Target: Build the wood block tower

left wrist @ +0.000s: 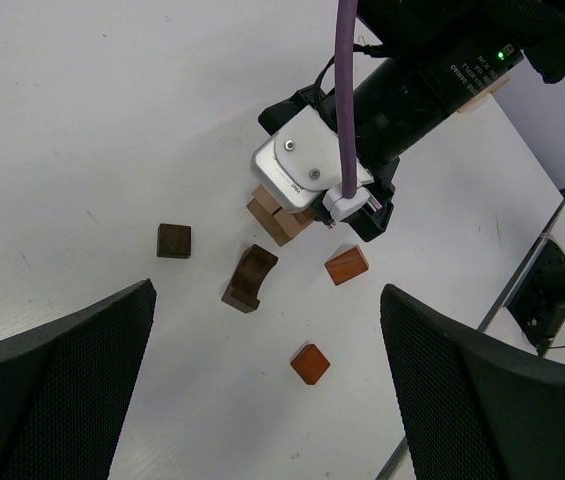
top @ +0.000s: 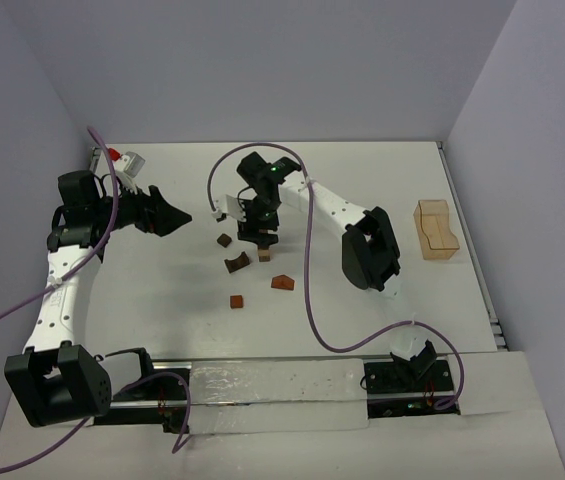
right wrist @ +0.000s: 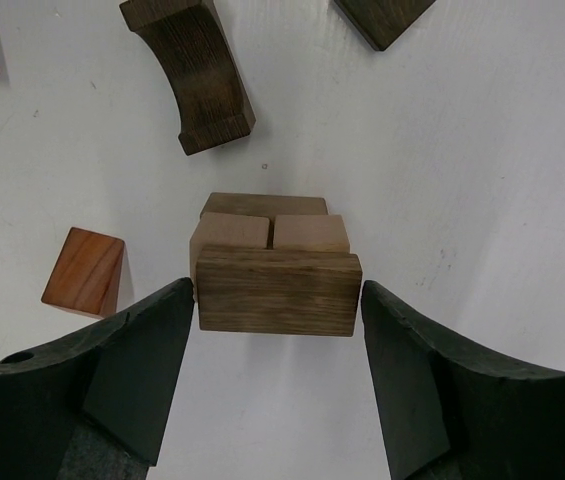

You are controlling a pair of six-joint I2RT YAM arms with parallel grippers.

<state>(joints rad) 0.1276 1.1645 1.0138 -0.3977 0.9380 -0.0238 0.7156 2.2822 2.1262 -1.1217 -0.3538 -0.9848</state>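
The wood block tower (right wrist: 277, 292) is a short stack: a dark plank on top of two tan cubes (right wrist: 230, 232), which rest on another plank (right wrist: 262, 204). My right gripper (right wrist: 277, 320) straddles the top plank, its fingers a hair off each end, open. From above, that gripper (top: 257, 232) covers most of the tower (top: 265, 256). My left gripper (top: 177, 218) hovers to the left, wide open and holding nothing. In its wrist view the gripper (left wrist: 267, 400) looks down on the tower (left wrist: 277, 218) and the loose blocks.
Loose blocks lie around the tower: a dark arch (top: 236, 263), a dark cube (top: 224, 240), a reddish wedge (top: 282, 283) and a red cube (top: 236, 301). A light-tan open wooden box (top: 436, 231) stands at the right. A red-and-white object (top: 122, 160) sits far left.
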